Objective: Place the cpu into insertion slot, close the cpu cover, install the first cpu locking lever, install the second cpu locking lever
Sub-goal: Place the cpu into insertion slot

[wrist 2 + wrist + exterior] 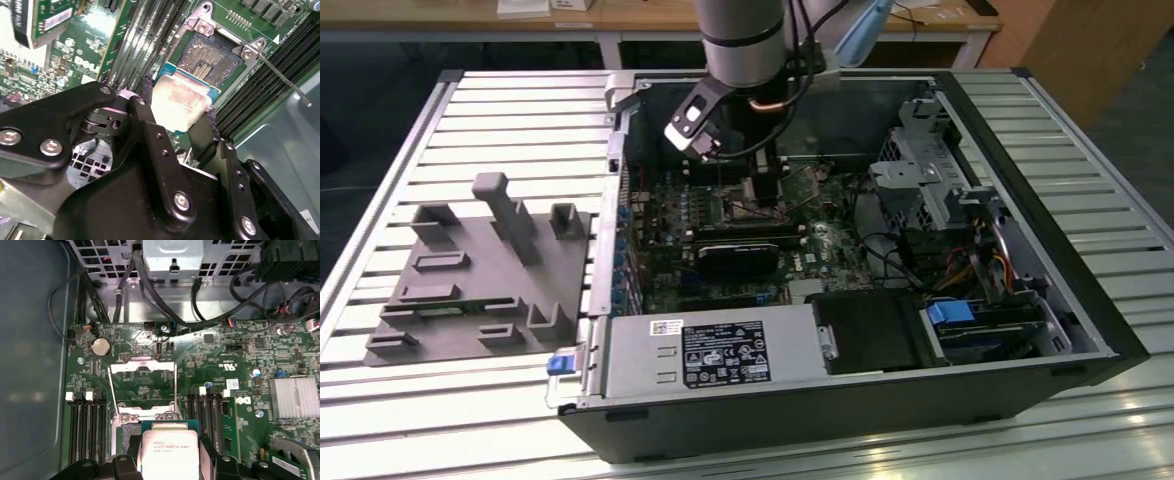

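Note:
My gripper [176, 111] is shut on the cpu [180, 102], a square chip with a silvery top and green edge, held by two opposite sides between black fingers [145, 117]. The cpu hangs over the near part of the insertion slot [210, 55], whose dark contact field with its metal rim lies uncovered beyond it. I cannot tell whether the chip touches the socket. In the first wrist view the cpu [167, 450] sits in front of the cpu cover [142, 368], which is swung open away from the socket. A thin locking lever [280, 75] stands free beside the slot.
The arm [747, 50] reaches down into an open computer case [1067, 330]. Long memory slots [87, 425] flank the socket on both sides. Cables [200, 300] and a drive cage [921, 180] lie nearby. A power supply [720, 355] fills the front. A grey fixture [480, 270] lies outside the case.

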Robot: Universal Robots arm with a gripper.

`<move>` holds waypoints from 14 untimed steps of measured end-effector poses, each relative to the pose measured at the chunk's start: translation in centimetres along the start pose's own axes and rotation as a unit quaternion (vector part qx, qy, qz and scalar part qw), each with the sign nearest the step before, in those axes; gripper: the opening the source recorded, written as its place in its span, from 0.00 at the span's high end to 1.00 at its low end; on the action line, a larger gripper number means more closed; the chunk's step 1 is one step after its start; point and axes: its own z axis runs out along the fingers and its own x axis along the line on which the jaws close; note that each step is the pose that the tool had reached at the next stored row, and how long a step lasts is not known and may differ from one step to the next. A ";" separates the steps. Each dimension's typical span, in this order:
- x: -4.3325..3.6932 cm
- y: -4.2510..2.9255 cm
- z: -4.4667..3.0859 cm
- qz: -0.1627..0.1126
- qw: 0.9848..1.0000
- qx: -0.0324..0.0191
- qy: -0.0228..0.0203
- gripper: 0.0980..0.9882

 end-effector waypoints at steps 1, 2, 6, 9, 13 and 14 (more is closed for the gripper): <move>0.11 -0.07 0.10 0.000 1.000 0.000 0.000 0.51; 0.21 -0.15 0.18 0.000 1.000 0.000 0.000 0.51; 0.44 -0.55 0.56 0.000 1.000 0.000 0.000 0.51; 0.54 -0.82 0.90 0.000 1.000 0.000 0.000 0.51; 0.76 -1.01 1.18 0.000 1.000 0.000 0.000 0.51; 0.80 -1.04 1.26 -0.001 1.000 0.000 0.000 0.51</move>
